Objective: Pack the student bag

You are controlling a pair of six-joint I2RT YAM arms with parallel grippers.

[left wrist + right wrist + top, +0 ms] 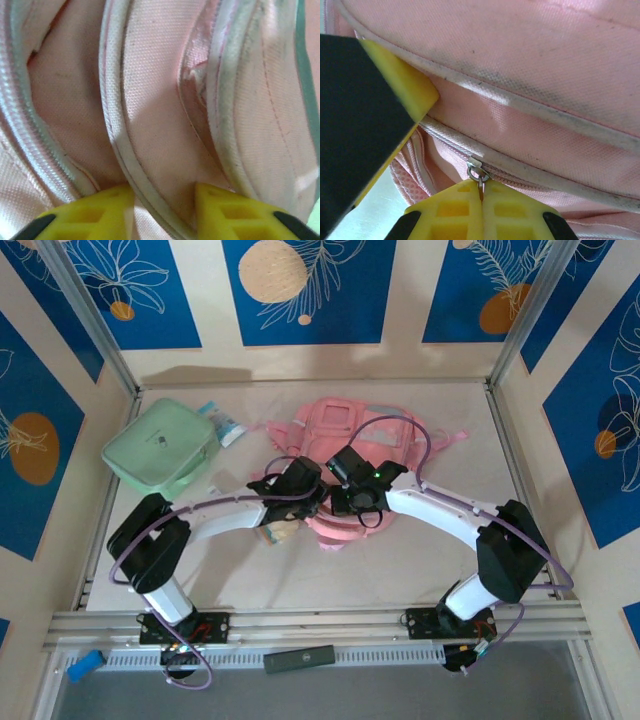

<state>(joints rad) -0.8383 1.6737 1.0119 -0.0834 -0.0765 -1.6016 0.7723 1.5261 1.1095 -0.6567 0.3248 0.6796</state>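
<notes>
The student bag (345,430) lies at the middle of the table (400,560), toward its far side, with a mint green case (160,448) to its left. The right gripper (482,189) is clamped tight on a metal zip pull (478,172) at the bag's near edge. The left gripper (164,200) stands partly open astride a piped seam (117,145); whether it pinches the seam cannot be told.

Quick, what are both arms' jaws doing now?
Left gripper: astride a fold of the student bag; grip cannot be told.
Right gripper: shut on the zip pull.
</notes>
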